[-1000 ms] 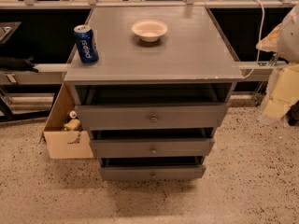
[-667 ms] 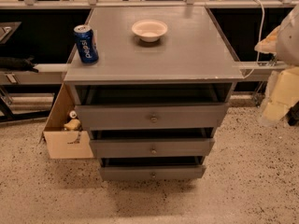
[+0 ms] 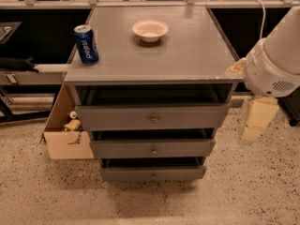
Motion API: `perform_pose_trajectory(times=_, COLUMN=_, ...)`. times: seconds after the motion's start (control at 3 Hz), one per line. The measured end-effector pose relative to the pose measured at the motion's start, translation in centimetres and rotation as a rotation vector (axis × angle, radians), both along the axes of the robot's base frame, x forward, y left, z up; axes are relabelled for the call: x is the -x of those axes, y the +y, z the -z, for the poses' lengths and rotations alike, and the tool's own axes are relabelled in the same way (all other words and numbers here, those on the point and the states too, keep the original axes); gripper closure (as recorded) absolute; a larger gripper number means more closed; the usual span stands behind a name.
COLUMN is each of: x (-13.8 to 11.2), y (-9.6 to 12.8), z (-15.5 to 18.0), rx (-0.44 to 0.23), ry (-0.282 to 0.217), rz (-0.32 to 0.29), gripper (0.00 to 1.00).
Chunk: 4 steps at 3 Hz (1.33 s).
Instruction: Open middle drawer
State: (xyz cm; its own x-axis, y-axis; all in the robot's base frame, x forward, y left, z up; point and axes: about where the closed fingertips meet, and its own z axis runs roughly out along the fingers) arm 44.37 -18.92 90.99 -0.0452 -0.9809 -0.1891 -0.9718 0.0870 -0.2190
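Because likely rigid and fairly heavy, grasp middle drawer (image 3: 122,149) by its small, possibly slippery knob (image 3: 153,151); lies left of gripper (image 3: 251,134), lower, well apart; gripper spread.

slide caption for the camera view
Robot hand hangs right of the grey cabinet, away from the middle drawer; can and bowl sit on top.

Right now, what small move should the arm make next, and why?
Probably swing the gripper left and down toward the knob of the middle drawer. It hangs right of the cabinet, touching nothing, higher than the top drawer.
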Motion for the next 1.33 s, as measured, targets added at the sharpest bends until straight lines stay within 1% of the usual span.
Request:
perform_pose_trajectory(times=0.33, x=0.7, y=0.7, z=9.2, rx=0.015, ry=0.040, rz=-0.083, gripper=0.00)
perform_pose_trajectory(times=0.67, x=2.1, y=1.4, z=18.0, rx=0.028, ry=0.084, rz=-0.110, gripper=0.00)
perform_pose_trajectory(times=1.0, x=2.1, y=1.4, z=17.9, rx=0.028, ry=0.084, rz=-0.110, gripper=0.00)
perform_pose_trajectory(times=1.33, x=1.3, y=1.1, z=20.7, rx=0.028, ry=0.066, rz=-0.127, gripper=0.00)
